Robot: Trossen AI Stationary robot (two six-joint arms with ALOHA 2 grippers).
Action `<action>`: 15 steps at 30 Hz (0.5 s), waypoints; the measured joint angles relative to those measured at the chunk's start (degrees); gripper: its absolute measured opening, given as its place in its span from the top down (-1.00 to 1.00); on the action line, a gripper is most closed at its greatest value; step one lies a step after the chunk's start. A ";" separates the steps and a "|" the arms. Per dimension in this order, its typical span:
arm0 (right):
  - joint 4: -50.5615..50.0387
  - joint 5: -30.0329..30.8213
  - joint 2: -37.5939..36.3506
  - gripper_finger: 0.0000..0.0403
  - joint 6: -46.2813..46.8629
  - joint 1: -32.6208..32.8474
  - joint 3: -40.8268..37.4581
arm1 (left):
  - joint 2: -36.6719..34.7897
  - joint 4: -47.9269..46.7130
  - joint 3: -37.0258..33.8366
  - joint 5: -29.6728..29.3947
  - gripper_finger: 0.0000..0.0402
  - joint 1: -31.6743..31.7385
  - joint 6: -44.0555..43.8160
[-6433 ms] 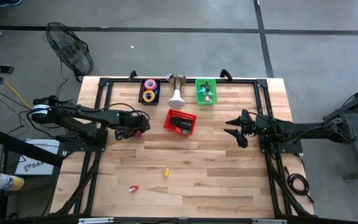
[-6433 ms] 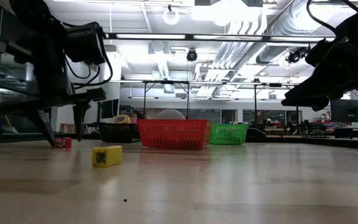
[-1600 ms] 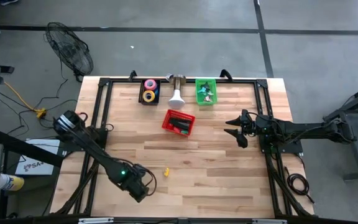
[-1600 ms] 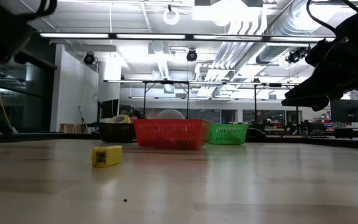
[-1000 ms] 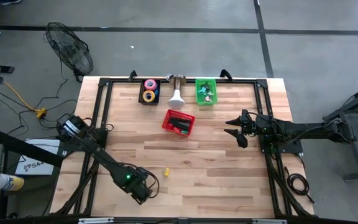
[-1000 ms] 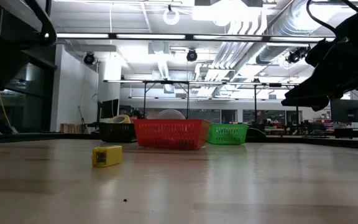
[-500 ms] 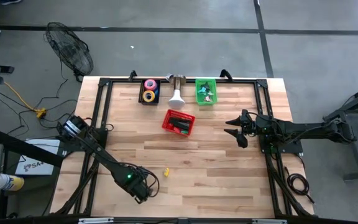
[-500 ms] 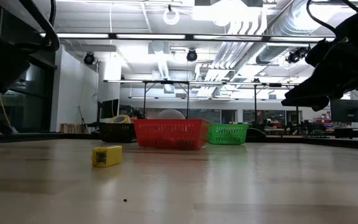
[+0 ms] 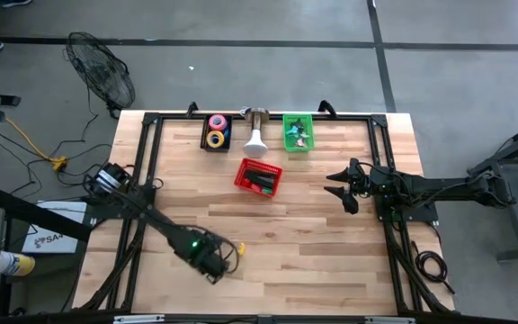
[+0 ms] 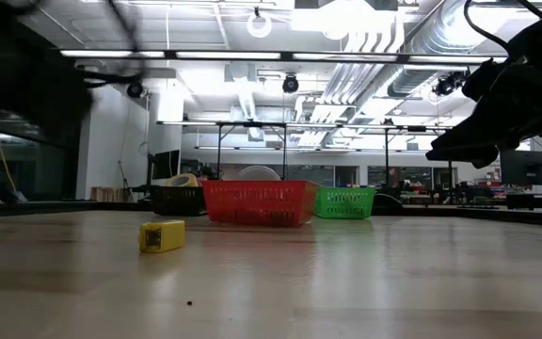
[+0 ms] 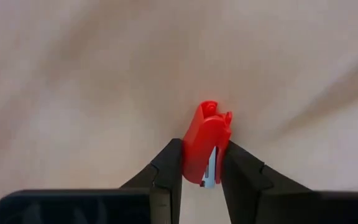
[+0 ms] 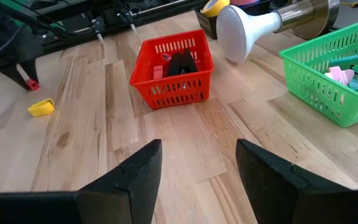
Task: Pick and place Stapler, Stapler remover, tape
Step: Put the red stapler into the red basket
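Near the desk's (image 9: 331,261) near-left edge, the left tool (image 11: 201,171) pinches a small red stapler (image 11: 206,151) between its fingers, a yellow stapler (image 9: 239,248) just beside it, while the right tool (image 12: 197,155) hangs open at the right.

Three baskets sit toward the back of the tabletop (image 9: 313,234): the tape (image 9: 216,131) in the left one (image 9: 217,121), a middle basket (image 9: 261,176) further forward, and a third basket (image 9: 298,131) on the right. A small stapler (image 9: 239,248) lies near the front, just beside the left claw (image 9: 214,269).
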 joint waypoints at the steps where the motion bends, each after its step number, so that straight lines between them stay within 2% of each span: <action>1: 0.00 0.00 0.00 0.02 0.00 0.00 0.00 | 0.00 0.21 0.03 -1.67 0.63 0.91 0.37; 8: 0.01 0.00 0.00 0.02 0.00 0.00 -0.01 | -1.78 -1.04 0.91 -14.20 0.63 7.57 7.04; 12: 0.01 0.00 -0.01 0.02 0.00 -0.01 0.00 | -2.49 -3.98 4.59 -21.43 0.63 12.60 13.60; 15: 0.00 0.00 0.00 0.02 0.00 -0.02 -0.02 | -2.46 -4.85 6.59 -24.86 0.63 16.93 22.29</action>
